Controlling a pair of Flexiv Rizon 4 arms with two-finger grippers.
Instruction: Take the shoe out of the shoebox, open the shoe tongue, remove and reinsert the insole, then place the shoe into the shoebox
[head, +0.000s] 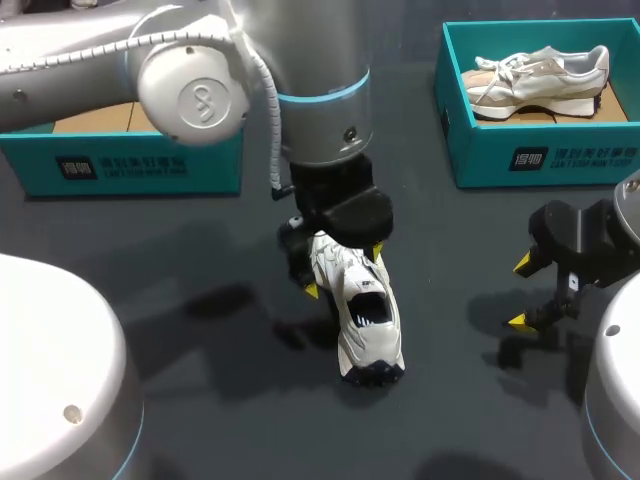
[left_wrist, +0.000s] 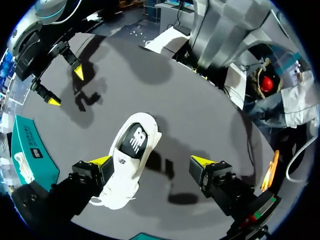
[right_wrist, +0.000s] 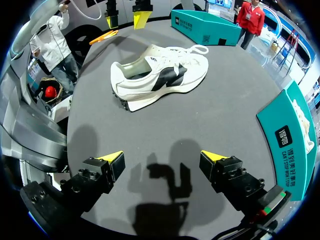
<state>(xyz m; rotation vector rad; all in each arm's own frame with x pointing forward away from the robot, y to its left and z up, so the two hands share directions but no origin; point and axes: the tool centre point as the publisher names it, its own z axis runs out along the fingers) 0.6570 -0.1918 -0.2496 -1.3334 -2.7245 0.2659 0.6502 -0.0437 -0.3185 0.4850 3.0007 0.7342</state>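
Judging the shoe (head: 365, 320) light and soft-sided, I would grip its firmer heel; the left gripper (left_wrist: 151, 161) hangs over it, fingers (left_wrist: 100, 161) wide open, empty.

Lighting: bright, from overhead; dark counter (head: 450, 250) matte and evenly lit; soft, doubled shadows on it beside the white shoe (head: 365, 315); darker, clear-edged shadow directly under the right gripper (right_wrist: 161, 159); shadow patch beneath the left gripper (left_wrist: 151, 161); pale sheen on the white housing of the left arm (head: 190, 85).
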